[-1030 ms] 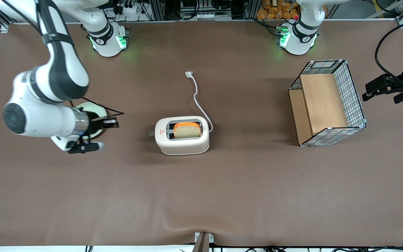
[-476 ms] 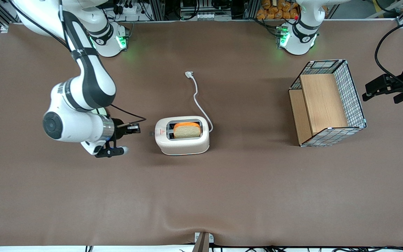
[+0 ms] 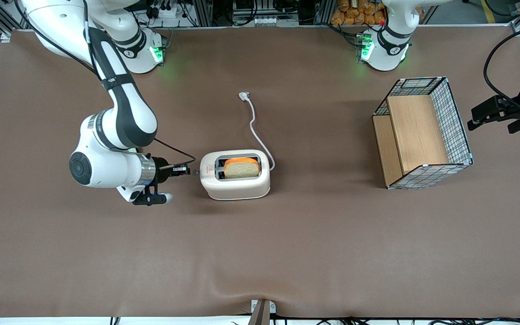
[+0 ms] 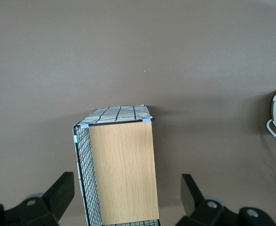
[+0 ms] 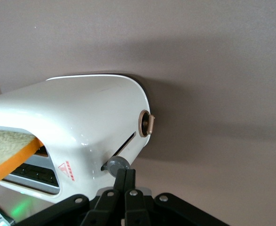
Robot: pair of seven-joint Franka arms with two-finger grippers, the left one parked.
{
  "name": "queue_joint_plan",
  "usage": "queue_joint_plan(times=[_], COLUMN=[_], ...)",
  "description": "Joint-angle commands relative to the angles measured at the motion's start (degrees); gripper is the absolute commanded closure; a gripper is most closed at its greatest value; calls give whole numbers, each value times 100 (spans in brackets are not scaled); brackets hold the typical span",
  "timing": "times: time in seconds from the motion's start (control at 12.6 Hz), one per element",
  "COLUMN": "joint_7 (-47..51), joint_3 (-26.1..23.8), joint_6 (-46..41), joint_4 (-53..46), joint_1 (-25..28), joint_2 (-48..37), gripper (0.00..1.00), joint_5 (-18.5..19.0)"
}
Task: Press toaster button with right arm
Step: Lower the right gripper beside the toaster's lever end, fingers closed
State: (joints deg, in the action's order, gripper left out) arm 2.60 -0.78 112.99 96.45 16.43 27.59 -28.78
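The cream-white toaster [image 3: 235, 174] stands mid-table with a slice of toast [image 3: 241, 167] in one slot; its white cord [image 3: 255, 124] runs away from the front camera to a plug. It also shows in the right wrist view [image 5: 76, 122]. The small grey toaster button [image 5: 117, 164] sticks out of the short end that faces the working arm, in a slot. My right gripper [image 3: 186, 170] is level with that end. In the right wrist view its fingers [image 5: 125, 176] are shut together, empty, with their tips touching the button [image 3: 195, 171].
A round tan dial [image 5: 146, 124] sits on the same toaster end, beside the button. A wire basket with wooden panels [image 3: 422, 133] lies toward the parked arm's end of the table. A pale green round object [image 3: 136, 144] is mostly hidden under the right arm.
The right arm has swung from the working arm's end of the table toward the toaster; the gripper now reaches the button on the short end. The toaster has not moved.
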Motion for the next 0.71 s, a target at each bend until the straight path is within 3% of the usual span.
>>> queue_joint_plan(times=[0.0, 0.63], joint_7=[-67, -67], joint_3=[34, 34], joint_6=[126, 214], joint_4=[120, 129], joint_1=[62, 114], joint_2=[-70, 0], gripper=[100, 100], joint_5=[-207, -260])
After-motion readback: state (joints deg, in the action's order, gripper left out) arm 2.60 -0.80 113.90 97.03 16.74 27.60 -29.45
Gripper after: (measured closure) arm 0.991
